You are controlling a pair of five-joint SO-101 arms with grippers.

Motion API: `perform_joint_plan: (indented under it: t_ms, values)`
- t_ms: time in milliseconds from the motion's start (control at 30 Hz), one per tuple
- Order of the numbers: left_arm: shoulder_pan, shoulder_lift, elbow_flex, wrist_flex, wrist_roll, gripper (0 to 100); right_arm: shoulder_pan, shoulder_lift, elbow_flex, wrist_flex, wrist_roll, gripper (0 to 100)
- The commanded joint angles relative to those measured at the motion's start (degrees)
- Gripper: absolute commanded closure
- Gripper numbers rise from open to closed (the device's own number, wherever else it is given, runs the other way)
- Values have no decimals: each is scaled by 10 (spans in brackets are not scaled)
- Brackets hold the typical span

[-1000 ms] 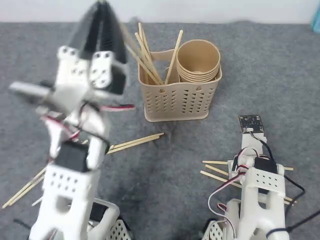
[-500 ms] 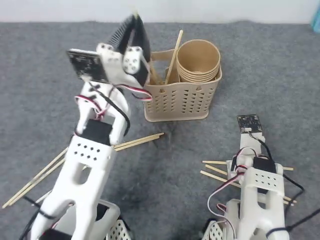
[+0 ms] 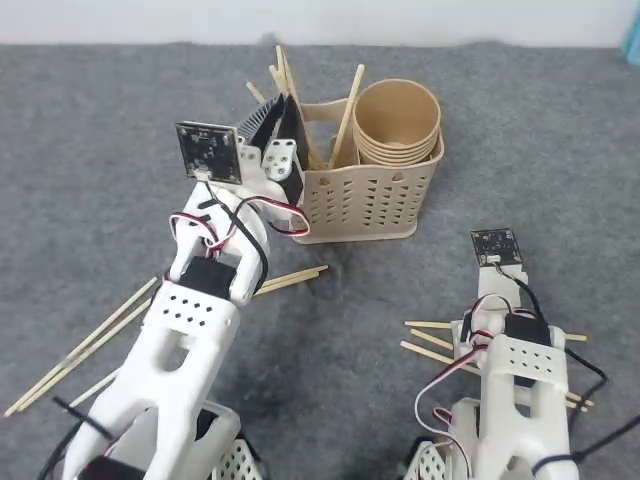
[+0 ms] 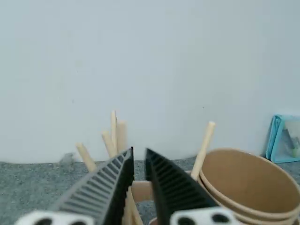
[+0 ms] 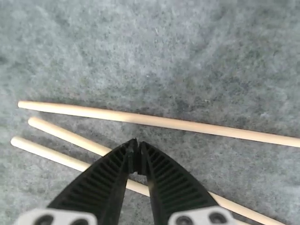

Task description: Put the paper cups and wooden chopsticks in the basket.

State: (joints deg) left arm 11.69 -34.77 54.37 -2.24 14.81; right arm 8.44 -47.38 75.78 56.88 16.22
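Light, stiff, slippery chopsticks (image 3: 285, 280) lying on the near mat (image 3: 100, 150) are judged best pinched mid-length; cups (image 3: 397, 115) are stacked in the far basket (image 3: 350, 205), left gripper (image 4: 138, 151) narrowly parted, right gripper (image 5: 137, 141) closed empty.

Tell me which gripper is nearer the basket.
Left. The left gripper is right at the basket's side, by its rim; the right gripper is well away, low over loose chopsticks.

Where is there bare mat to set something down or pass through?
Free: the mat right of the basket, and the strip in front of it between both arms. Crowded: the left tool at the basket's left wall, loose chopsticks beside the right arm.
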Motion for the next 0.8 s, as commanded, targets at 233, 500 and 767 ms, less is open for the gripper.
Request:
perform_joint_plan:
  t_ms: [233, 500, 767]
  values:
    - [-17, -106, -88, 76, 6, 791, -3, -13, -4, 0, 9, 991]
    - [-163, -364, -95, 381, 8, 882, -5, -13, -4, -1, 9, 991]
    - [-326, -450, 79, 414, 9, 904, -5, -13, -2, -3, 8, 991]
